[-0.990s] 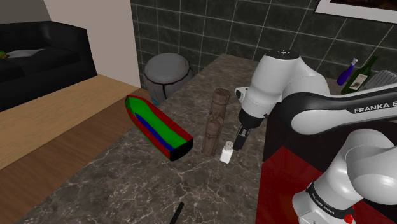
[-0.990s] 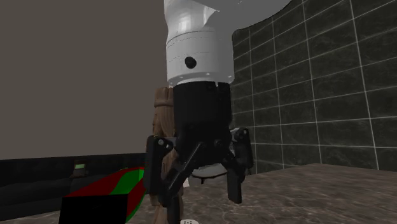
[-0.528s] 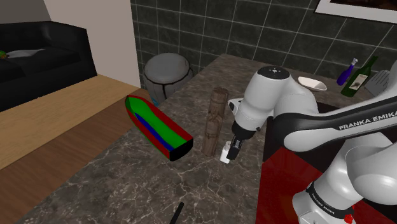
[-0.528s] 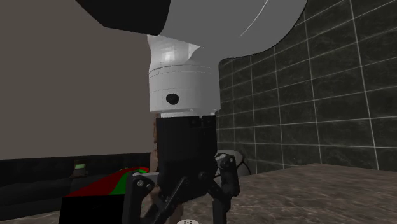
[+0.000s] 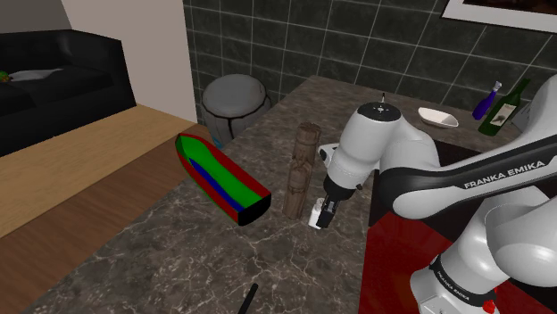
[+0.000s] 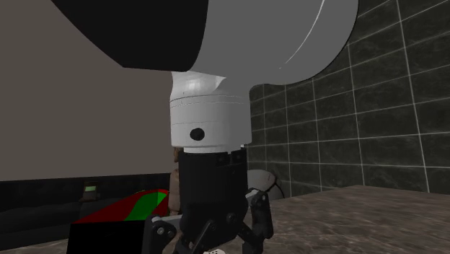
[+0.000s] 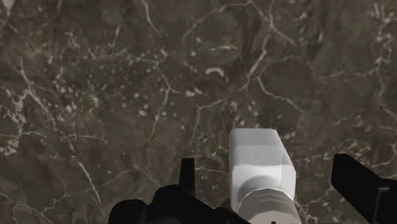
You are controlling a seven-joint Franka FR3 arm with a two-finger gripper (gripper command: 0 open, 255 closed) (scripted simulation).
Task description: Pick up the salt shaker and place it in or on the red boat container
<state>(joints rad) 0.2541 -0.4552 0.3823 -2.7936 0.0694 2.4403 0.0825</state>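
gripper sits lower than a second ago, astride salt shaker | jaws wide, no contact | closing looks due next

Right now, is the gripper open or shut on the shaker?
Open. On the gripper, the fingers stand apart, with the shaker between them and counter showing either side.
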